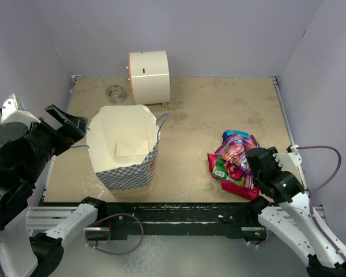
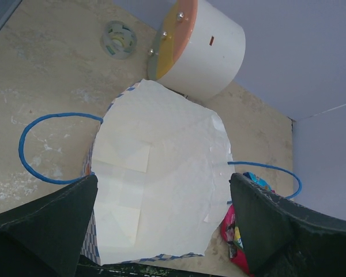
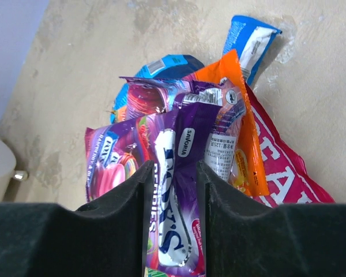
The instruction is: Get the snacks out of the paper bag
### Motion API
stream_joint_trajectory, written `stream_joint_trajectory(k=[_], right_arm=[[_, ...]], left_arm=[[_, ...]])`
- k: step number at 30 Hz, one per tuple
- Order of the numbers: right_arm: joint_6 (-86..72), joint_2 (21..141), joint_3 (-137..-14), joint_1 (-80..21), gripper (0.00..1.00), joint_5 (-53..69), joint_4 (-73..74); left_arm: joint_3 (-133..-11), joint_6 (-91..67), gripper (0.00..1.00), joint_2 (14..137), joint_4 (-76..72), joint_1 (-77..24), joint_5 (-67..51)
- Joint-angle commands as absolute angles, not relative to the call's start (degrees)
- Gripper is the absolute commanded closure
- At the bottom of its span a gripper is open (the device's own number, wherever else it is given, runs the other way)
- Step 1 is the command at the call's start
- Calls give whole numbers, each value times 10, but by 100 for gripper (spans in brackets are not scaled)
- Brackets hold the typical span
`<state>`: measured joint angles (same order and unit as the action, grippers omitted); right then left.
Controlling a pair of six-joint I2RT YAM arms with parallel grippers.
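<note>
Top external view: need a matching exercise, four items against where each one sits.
Things:
1. paper bag
2. snacks
3. cream cylindrical box
4. tape roll

Places:
A. at the back, lying on its side
B. heaped at the right side
C. flat, just left of the box
D. upright, left of centre, top open

Pairs: 1-D, 2-B, 3-A, 4-C
</note>
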<state>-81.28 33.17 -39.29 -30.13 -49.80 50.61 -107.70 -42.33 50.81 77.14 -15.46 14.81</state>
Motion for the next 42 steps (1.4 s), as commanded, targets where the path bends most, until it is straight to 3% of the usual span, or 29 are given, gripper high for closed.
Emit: stream_joint_trajectory(k=[1,7,12,18,22,25,35,42], right_arm=[[-775,310,-437,-299,61,-511,539],[-718,291,-476,-299,49,-507,551],[-469,277,-529,-299,36,-441,414],[-331,370,-736,-298,31,-404,418],[-319,443,-875,-300,18,-396,458],[-340,467,-961,-299,1,-401,507],[-315,338,-917,-300,0,-314,392],[-352,354,-922,-299,1,-329,409]], left_arm=[[-1073,-411,1,506,727,-155,144],[-1054,-410,1,512,700,-156,122],[-1049,-389,1,518,658,-155,89],[-1076,-347,1,536,626,-155,65],[-1085,-311,1,540,603,-156,48],[-1097,-287,1,540,597,-156,44],[-1103,-244,1,538,597,-155,22],[-1116,-235,1,548,588,-155,-17]])
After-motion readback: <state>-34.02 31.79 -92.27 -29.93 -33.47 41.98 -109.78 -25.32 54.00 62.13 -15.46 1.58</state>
